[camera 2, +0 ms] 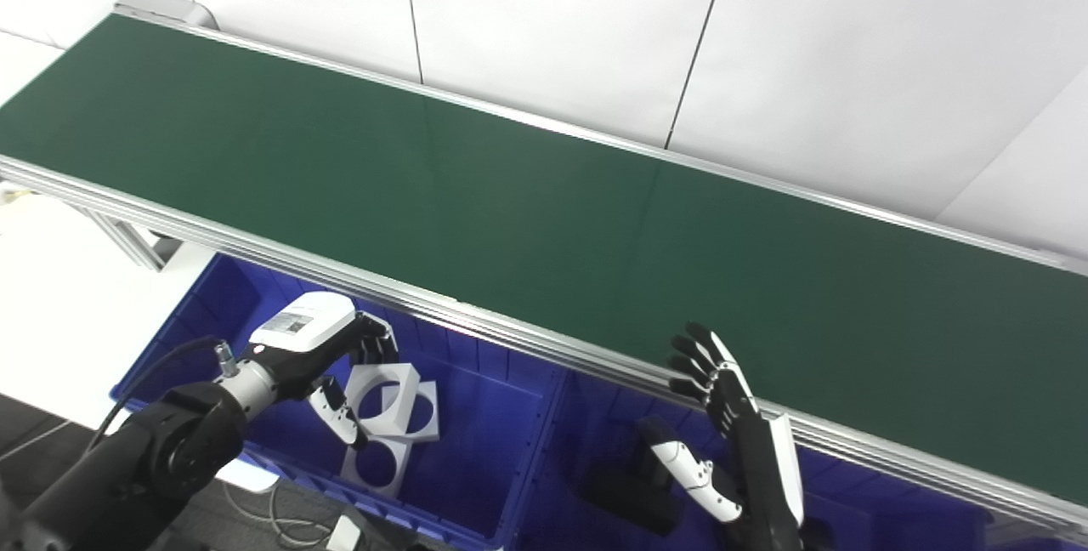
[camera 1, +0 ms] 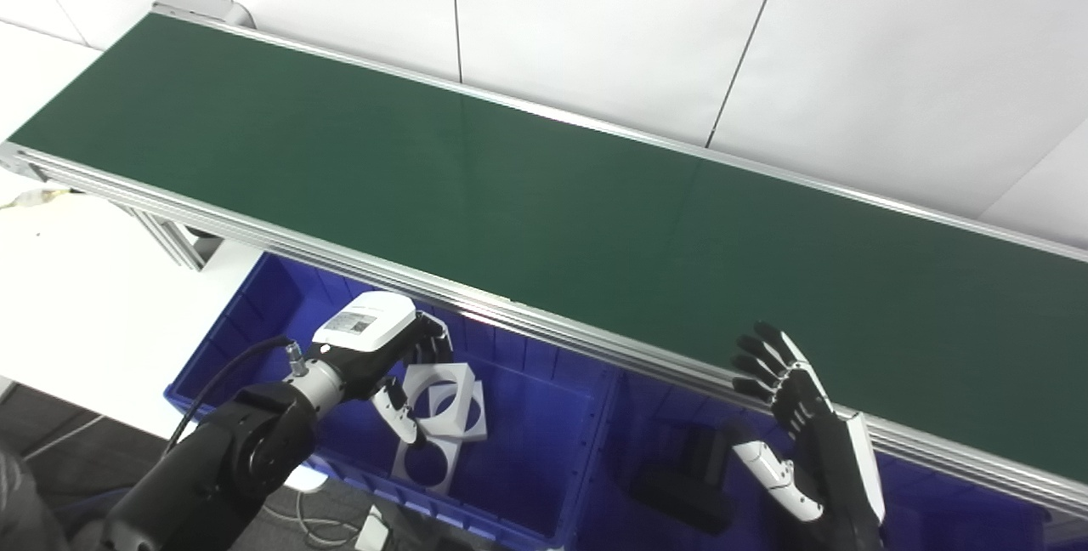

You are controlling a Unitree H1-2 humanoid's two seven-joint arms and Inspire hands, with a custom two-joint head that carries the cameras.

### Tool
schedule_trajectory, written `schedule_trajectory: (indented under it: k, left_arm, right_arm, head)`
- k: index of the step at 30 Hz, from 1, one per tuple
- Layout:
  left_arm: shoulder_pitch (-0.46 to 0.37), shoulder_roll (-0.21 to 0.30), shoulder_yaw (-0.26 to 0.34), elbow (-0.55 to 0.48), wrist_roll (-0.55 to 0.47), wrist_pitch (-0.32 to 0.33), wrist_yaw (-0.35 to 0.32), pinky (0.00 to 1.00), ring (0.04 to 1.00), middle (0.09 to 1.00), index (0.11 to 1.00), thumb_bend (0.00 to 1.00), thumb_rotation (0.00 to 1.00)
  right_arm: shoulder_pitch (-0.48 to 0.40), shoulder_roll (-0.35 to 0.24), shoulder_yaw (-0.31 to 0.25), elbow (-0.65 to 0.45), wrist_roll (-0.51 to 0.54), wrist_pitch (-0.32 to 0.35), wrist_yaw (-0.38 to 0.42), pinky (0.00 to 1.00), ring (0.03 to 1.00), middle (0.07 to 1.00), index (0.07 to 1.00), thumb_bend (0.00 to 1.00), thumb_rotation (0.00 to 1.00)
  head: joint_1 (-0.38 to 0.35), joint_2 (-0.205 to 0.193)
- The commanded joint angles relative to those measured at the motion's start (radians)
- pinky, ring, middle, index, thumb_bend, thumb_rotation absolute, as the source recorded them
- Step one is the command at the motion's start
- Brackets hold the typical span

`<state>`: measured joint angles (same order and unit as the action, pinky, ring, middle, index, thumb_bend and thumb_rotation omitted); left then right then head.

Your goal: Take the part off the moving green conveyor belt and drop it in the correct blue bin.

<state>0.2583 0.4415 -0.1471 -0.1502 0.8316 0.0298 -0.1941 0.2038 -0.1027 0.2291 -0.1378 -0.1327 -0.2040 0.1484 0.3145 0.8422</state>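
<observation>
Green conveyor belt (camera 1: pixel 544 194) running bare; our left hand (camera 1: pixel 393 364) is hanging curled over white parts (camera 1: pixel 442 402) in the seven-o'clock blue bin (camera 1: pixel 510 449), right hand (camera 1: pixel 786 389) splayed empty, risking late grabs.

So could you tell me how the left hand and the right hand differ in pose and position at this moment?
The left hand hangs over the left blue bin, its fingers curled above the white parts; the right hand stands upright at the conveyor belt edge, fingers spread. The left hand shows its white back; the right hand shows its edge. The left holds a white part; the right holds nothing.
</observation>
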Motion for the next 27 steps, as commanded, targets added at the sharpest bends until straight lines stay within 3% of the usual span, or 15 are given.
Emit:
schedule_trajectory:
  k: [1, 3, 4, 6, 9, 11, 12, 19, 23, 26, 27]
  left_arm:
    - [-0.011, 0.017, -0.002, -0.04, 0.028, 0.003, 0.023, 0.59, 0.566, 0.487, 0.498, 0.52, 0.0]
    - [-0.01, 0.019, -0.007, -0.066, 0.058, 0.019, 0.005, 0.59, 0.617, 0.502, 0.494, 0.52, 0.0]
    - [-0.01, 0.021, -0.01, -0.075, 0.072, 0.026, -0.003, 0.61, 0.661, 0.634, 0.616, 0.7, 0.0]
    - [-0.009, 0.024, -0.014, -0.105, 0.094, 0.046, -0.033, 0.64, 0.723, 0.762, 0.751, 0.82, 0.0]
    - [-0.009, 0.024, -0.013, -0.145, 0.113, 0.089, -0.1, 0.68, 0.804, 0.894, 0.887, 0.88, 0.0]
    - [-0.01, 0.027, -0.014, -0.161, 0.13, 0.11, -0.14, 0.69, 0.823, 0.924, 0.914, 0.89, 0.0]
    - [-0.011, 0.029, -0.015, -0.167, 0.142, 0.12, -0.156, 0.76, 0.929, 0.976, 0.96, 0.94, 0.0]
    - [-0.001, 0.034, -0.002, -0.223, 0.175, 0.163, -0.232, 0.91, 1.0, 1.0, 1.0, 0.98, 0.0]
    - [-0.002, 0.039, 0.023, -0.31, 0.153, 0.215, -0.343, 0.93, 1.0, 1.0, 1.0, 0.97, 0.03]
    - [-0.014, 0.041, 0.051, -0.417, 0.081, 0.274, -0.459, 0.81, 0.911, 0.967, 0.97, 0.93, 0.04]
    - [-0.017, 0.04, 0.062, -0.455, 0.054, 0.287, -0.48, 0.74, 0.854, 0.911, 0.937, 0.92, 0.05]
  right_arm:
    - [-0.005, 0.006, -0.001, -0.031, 0.012, -0.007, 0.003, 0.73, 0.81, 0.85, 0.903, 0.66, 0.59]
    - [-0.006, 0.006, -0.001, -0.034, 0.012, -0.002, 0.003, 0.73, 0.809, 0.85, 0.903, 0.66, 0.59]
    - [-0.006, 0.007, -0.001, -0.035, 0.012, 0.0, 0.003, 0.73, 0.809, 0.85, 0.903, 0.66, 0.59]
    - [-0.007, 0.007, -0.002, -0.033, 0.015, 0.0, 0.004, 0.73, 0.809, 0.85, 0.903, 0.66, 0.59]
    - [-0.008, 0.006, -0.002, -0.032, 0.015, 0.001, 0.004, 0.73, 0.81, 0.85, 0.904, 0.66, 0.59]
    - [-0.008, 0.007, -0.002, -0.03, 0.013, 0.0, 0.003, 0.73, 0.81, 0.851, 0.904, 0.66, 0.59]
    - [-0.008, 0.007, -0.002, -0.029, 0.013, -0.002, 0.003, 0.73, 0.809, 0.85, 0.902, 0.66, 0.59]
    - [-0.005, 0.007, -0.003, -0.03, 0.018, 0.0, 0.003, 0.73, 0.807, 0.848, 0.901, 0.66, 0.57]
    - [-0.004, 0.008, -0.003, -0.029, 0.022, 0.0, 0.003, 0.73, 0.807, 0.846, 0.899, 0.66, 0.57]
    - [-0.003, 0.006, -0.003, -0.025, 0.027, 0.0, 0.005, 0.73, 0.81, 0.849, 0.9, 0.67, 0.58]
    - [-0.002, 0.006, -0.003, -0.024, 0.027, 0.0, 0.004, 0.74, 0.811, 0.849, 0.901, 0.67, 0.57]
  head:
    - [0.0, 0.001]
    - [-0.001, -0.002]
    - [-0.001, -0.002]
    - [-0.001, -0.003]
    - [-0.004, -0.004]
    - [-0.005, -0.005]
    - [-0.006, -0.006]
    - [-0.018, -0.009]
    - [-0.033, -0.015]
    - [-0.047, -0.02]
    - [-0.054, -0.024]
